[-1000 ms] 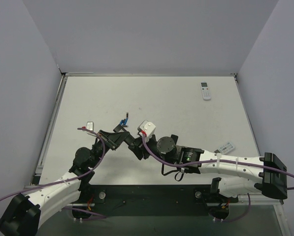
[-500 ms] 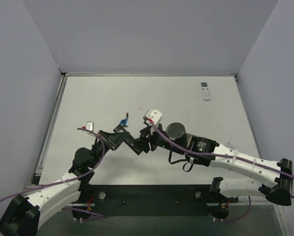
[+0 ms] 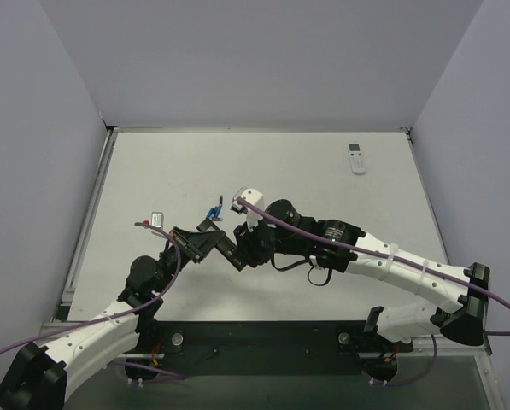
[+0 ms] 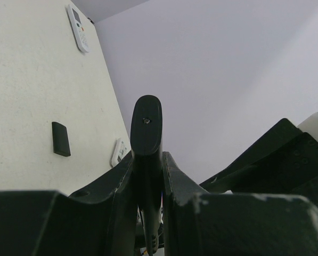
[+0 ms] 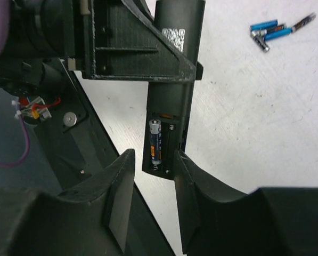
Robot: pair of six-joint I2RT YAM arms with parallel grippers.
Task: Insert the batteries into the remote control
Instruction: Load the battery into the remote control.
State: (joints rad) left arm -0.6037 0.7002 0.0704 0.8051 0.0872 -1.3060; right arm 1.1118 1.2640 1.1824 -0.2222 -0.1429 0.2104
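My left gripper [image 3: 207,243] is shut on the black remote control [image 3: 234,255] and holds it above the table. In the left wrist view the remote [image 4: 146,128] stands edge-on between the jaws [image 4: 147,165]. In the right wrist view the remote [image 5: 172,85] shows its open battery bay, with one battery [image 5: 155,140] in the left slot and a bare spring in the right slot. My right gripper [image 5: 154,184] is open, one finger on each side of the remote's end, and it also shows in the top view [image 3: 248,248]. Several loose batteries [image 5: 273,31], blue and dark, lie on the table [image 3: 213,210].
A white remote with a screen [image 3: 356,157] lies at the far right and also shows in the left wrist view [image 4: 77,28]. A small black rectangular piece [image 4: 60,138] and a small white remote [image 4: 119,152] lie on the table beyond the grippers.
My right arm has swung left and its gripper has come up to the end of the held remote. My left arm and the remote have stayed put.
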